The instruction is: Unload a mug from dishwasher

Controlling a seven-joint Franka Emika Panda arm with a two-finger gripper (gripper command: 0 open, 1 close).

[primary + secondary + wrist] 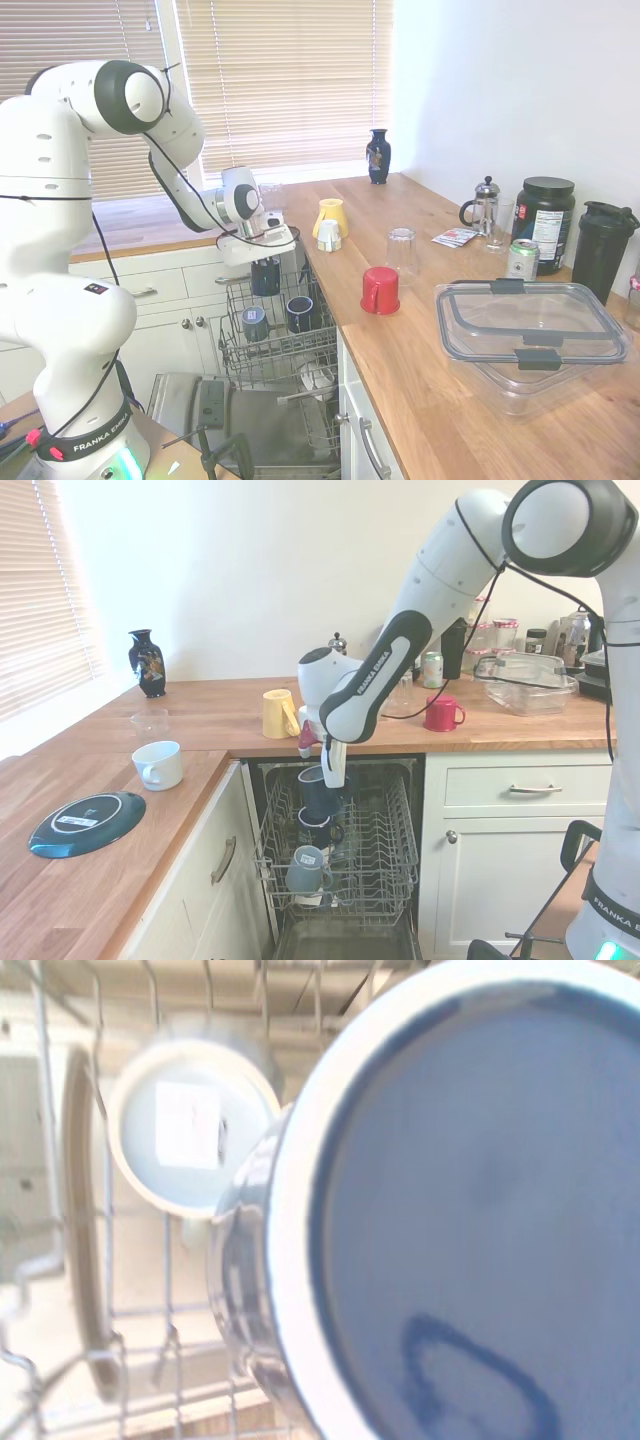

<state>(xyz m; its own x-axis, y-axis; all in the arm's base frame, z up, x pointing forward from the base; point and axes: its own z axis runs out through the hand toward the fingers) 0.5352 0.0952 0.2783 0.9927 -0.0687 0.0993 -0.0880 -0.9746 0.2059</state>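
— Where do we see the mug [265, 277]?

— Hanging in the air above the dishwasher [262, 425] upper rack [385, 855], at about 12 o'clock from the two other mugs [301, 313] standing in it.

— And the tool [332, 770]?

— We see its fingers clamped on the mug, pointing straight down. In the wrist view the mug's pale bottom fills most of the picture, blurred.

— Anything else nearby?

— A yellow mug [331, 217] and a red cup [380, 290] on the wooden surface [440, 400].

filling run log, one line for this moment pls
phase: lift-out | gripper: shut on mug | mug: raised above dishwasher rack
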